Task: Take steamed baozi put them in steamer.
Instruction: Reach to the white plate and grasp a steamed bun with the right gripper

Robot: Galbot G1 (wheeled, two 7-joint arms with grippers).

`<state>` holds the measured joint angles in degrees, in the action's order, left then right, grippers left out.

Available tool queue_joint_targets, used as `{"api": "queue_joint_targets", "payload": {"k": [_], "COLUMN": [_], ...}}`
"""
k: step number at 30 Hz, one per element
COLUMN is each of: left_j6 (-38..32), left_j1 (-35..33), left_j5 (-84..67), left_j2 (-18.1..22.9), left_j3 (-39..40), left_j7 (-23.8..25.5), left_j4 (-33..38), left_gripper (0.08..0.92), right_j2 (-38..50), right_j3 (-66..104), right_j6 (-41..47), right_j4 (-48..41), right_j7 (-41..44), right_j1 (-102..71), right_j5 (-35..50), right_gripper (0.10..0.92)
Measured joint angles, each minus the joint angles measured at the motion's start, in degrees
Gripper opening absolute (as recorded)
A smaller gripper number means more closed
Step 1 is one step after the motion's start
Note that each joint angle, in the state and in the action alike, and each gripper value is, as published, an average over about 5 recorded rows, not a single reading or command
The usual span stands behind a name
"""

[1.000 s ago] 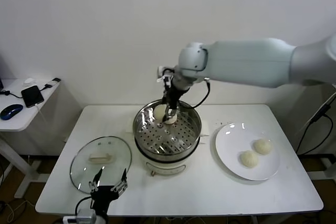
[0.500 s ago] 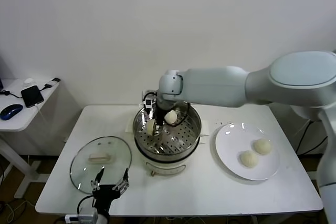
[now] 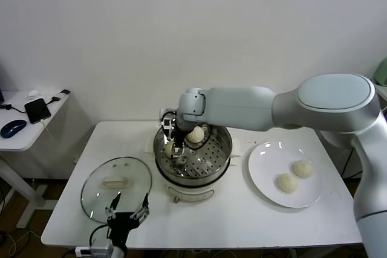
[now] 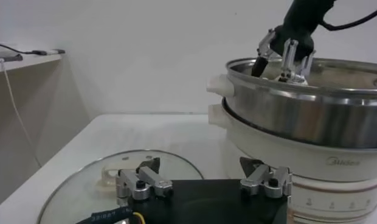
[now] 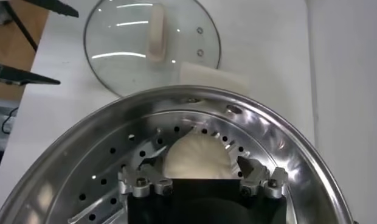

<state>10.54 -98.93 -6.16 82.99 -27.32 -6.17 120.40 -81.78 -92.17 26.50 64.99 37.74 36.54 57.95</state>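
Note:
The steel steamer (image 3: 221, 150) stands mid-table on its white base. My right gripper (image 3: 171, 147) reaches down inside it at its left side. In the right wrist view a baozi (image 5: 196, 157) rests on the perforated tray (image 5: 103, 176) between the spread fingers of the right gripper (image 5: 197, 159), with a small gap at one fingertip (image 5: 242, 164). A second baozi (image 3: 195, 135) lies at the back of the tray. Two more baozi (image 3: 302, 168) (image 3: 286, 182) lie on the white plate (image 3: 264, 164). My left gripper (image 3: 127, 208) is parked open at the table's front edge.
The round glass lid (image 3: 115, 180) lies flat left of the steamer, just behind the left gripper; it also shows in the left wrist view (image 4: 79, 182). A side table with a phone (image 3: 37, 110) and mouse stands at far left.
My right gripper has carried the baozi from the back of the steamer to its left side and down onto the tray. The left arm has not moved.

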Motion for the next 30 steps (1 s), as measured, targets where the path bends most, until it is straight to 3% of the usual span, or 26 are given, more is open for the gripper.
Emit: {"api": "queue_joint_targets", "payload": {"k": [7, 15, 23, 30], "left_j6": [-0.2, -0.3, -0.4, -0.5], "left_j1": [-0.7, -0.7, -0.7, -0.7], "left_j5": [0.5, 0.8, 1.2, 1.8], "left_j2": [0.0, 0.0, 0.6, 1.6], "left_j3": [0.7, 0.7, 0.9, 0.8], "left_j7": [0.0, 0.0, 0.0, 0.0], "left_j4": [0.5, 0.5, 0.0, -0.4], "left_gripper": [0.823, 0.823, 0.823, 0.823], "right_j2": [6.8, 20.4, 32.7, 42.0], "right_j3": [-2.7, -10.2, -15.3, -11.9], "right_j6": [-7.1, -14.0, -16.3, -15.5], "right_j4": [1.6, 6.8, 12.1, 12.9], "right_j7": [10.0, 19.8, 22.8, 21.7], "right_j1": [7.5, 18.3, 22.4, 13.1], "right_j5": [-0.5, -5.1, -12.6, -23.5], "right_gripper": [0.822, 0.823, 0.823, 0.823]}}
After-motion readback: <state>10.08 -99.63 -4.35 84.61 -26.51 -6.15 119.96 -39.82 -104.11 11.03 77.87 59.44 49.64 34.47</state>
